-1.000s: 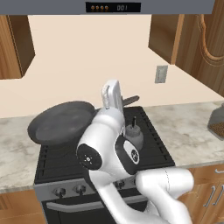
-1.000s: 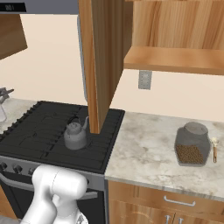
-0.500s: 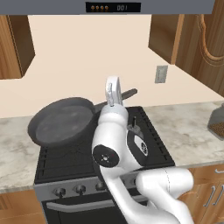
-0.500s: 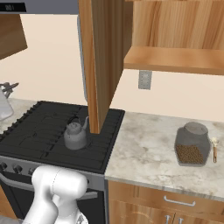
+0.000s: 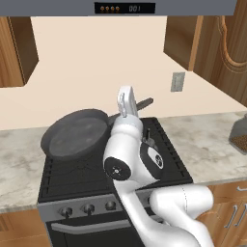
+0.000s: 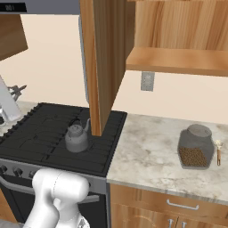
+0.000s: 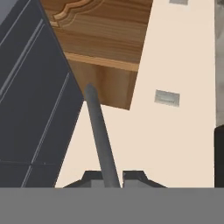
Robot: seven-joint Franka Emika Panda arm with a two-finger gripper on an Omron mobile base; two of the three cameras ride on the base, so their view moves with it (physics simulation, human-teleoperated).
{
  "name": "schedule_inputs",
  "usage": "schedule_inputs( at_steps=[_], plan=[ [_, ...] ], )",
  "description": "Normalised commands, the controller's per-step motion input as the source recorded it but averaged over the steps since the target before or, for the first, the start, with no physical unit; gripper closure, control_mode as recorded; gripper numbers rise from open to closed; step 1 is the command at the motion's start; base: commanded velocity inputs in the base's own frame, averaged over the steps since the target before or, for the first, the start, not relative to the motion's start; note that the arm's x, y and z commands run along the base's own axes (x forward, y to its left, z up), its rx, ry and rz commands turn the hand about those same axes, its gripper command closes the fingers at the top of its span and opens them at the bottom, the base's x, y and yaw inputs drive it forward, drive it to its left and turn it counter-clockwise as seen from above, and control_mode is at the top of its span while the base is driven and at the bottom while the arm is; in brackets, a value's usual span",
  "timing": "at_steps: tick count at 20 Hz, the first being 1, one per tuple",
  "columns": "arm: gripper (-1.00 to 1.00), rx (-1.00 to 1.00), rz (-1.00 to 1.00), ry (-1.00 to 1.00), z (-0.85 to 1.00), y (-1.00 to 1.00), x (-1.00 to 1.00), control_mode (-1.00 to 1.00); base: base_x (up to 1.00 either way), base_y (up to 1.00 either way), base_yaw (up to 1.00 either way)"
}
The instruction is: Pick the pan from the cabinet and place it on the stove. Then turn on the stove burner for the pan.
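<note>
A: Which step is the arm on?

B: Placing, by the look of it. The pan (image 5: pixel 76 134) hangs tilted over the back-left of the stove (image 5: pixel 99 173), its bowl partly out over the table (image 5: pixel 19 169) on that side. It isn't resting on the grates yet.

A: Jaws?

B: The gripper (image 7: pixel 110 176) is clamped on the pan's handle; in the hand view the handle runs straight up from between the two fingertips (image 7: pixel 134 176).

A: Next move?

B: Probably level the pan, bring it in over a burner, lower it flat, then let go. The kettle (image 6: pixel 77 136) sits on the right side of the grates, so the left burners are the safer target. After that, the matching knob (image 5: pixel 88 209) on the front strip.

A: Any text?

B: A small lit display (image 5: pixel 125 8) at the top edge reads something like "001"; too blurry to be sure. The knobs have no readable markings.
</note>
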Motion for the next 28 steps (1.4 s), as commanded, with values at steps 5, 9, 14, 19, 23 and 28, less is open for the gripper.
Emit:
schedule_inputs(
  at_steps=[5, 9, 14, 19, 23, 28],
  plan=[
    [1.00, 0.11, 0.02, -0.22, -0.61, -0.30, 0.29, -1.00, 0.00, 0.00, 0.00],
    [1.00, 0.09, 0.00, -0.23, -0.59, -0.19, 0.13, -1.00, 0.00, 0.00, 0.00],
    [1.00, 0.09, 0.00, -0.27, -0.66, -0.22, 0.14, -1.00, 0.00, 0.00, 0.00],
    [1.00, 0.11, -0.13, -0.24, -0.71, -0.20, 0.24, -1.00, 0.00, 0.00, 0.00],
    [1.00, 0.12, -0.30, -0.25, -0.67, -0.01, 0.33, -1.00, 0.00, 0.00, 0.00],
    [1.00, 0.13, -0.27, -0.33, -0.58, 0.00, 0.33, -1.00, 0.00, 0.00, 0.00]
  ],
)
